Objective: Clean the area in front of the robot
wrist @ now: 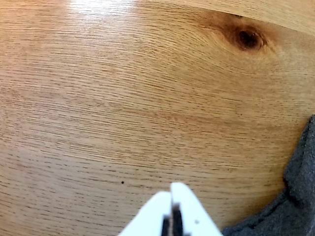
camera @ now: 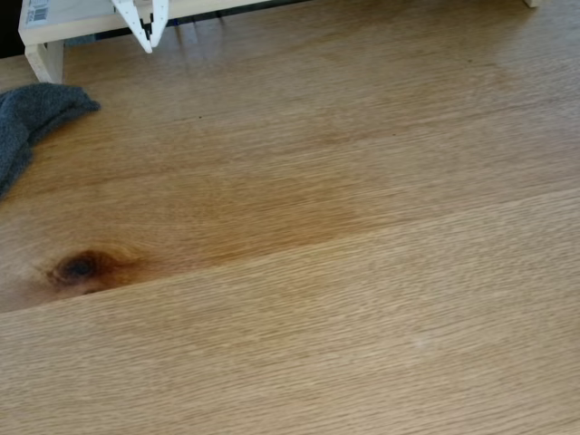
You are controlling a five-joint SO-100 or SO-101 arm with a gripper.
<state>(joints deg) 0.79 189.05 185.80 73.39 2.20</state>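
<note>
The area is a broad light-oak tabletop (camera: 362, 272) with a dark brown knot (camera: 82, 267), also seen in the wrist view as tabletop (wrist: 98, 123) and knot (wrist: 247, 38). My white pointed gripper (camera: 149, 43) hangs at the top left of the fixed view, above the wood, its two fingers pressed together with nothing between them. In the wrist view the gripper (wrist: 171, 189) enters from the bottom edge, shut, its tips over bare wood. A grey fuzzy cloth (camera: 32, 122) lies at the left edge, apart from the gripper.
The grey cloth (wrist: 295, 196) fills the lower right corner of the wrist view, close beside the fingers. A pale wooden frame with a label (camera: 45, 27) stands at the top left behind the gripper.
</note>
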